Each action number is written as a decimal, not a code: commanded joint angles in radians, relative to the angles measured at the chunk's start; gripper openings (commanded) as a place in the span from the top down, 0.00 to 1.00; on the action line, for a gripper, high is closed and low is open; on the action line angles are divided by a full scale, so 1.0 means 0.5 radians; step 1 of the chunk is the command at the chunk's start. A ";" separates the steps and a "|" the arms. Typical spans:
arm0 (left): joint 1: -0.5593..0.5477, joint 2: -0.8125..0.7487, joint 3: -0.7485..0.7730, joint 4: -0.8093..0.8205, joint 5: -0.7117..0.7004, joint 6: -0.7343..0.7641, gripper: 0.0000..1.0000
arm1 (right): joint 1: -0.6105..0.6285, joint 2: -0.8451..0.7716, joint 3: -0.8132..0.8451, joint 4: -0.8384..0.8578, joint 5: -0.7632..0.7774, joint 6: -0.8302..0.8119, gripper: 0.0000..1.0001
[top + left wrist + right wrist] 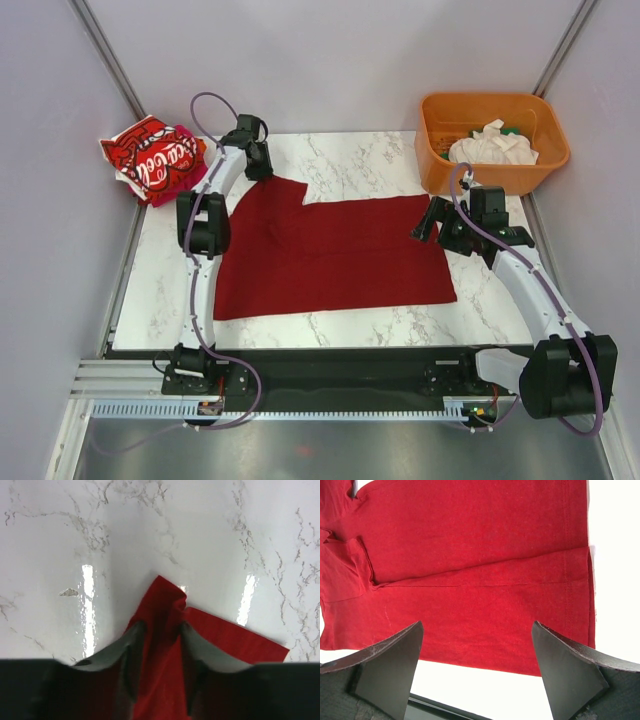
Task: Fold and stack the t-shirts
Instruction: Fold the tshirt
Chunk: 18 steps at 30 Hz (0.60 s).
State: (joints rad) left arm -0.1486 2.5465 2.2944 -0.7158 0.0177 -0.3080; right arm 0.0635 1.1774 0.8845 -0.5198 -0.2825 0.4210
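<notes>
Left pincer [161, 626] closing on dark red t-shirt [330, 255], right pincer [476, 626] wide and empty beside orange tub [530, 178]

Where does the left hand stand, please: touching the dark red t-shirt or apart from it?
Touching. In the left wrist view, the left hand is closing on a bunched corner of the dark red t-shirt between its fingers.

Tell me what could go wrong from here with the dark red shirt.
The left tool is closing on only a bunched corner of the dark red shirt; it may slip out when pulled.
The right tool is open and holds nothing, so a one-sided lift could fold the shirt crooked.
The orange tub sits close beyond that tool; a lift might bump it.
</notes>
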 commanded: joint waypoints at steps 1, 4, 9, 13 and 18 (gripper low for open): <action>-0.016 0.070 0.090 -0.078 -0.121 -0.031 0.64 | 0.008 -0.005 -0.002 0.030 0.000 -0.035 0.02; -0.013 0.092 0.142 -0.078 -0.121 -0.028 0.95 | 0.008 -0.020 -0.011 0.030 0.007 -0.038 0.02; -0.010 0.061 0.179 -0.075 -0.069 0.008 0.98 | 0.008 0.004 -0.014 0.055 0.013 -0.023 0.02; -0.013 -0.150 0.072 -0.075 -0.054 0.015 0.98 | 0.008 0.096 0.062 0.116 0.049 0.020 0.02; -0.010 -0.466 -0.201 -0.075 -0.173 0.057 0.98 | 0.097 0.424 0.360 0.128 0.322 -0.007 0.02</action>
State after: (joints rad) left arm -0.1501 2.4844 2.2341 -0.7532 -0.0124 -0.3187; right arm 0.0795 1.3266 0.9642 -0.5064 -0.2272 0.4229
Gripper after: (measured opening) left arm 0.037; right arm 0.980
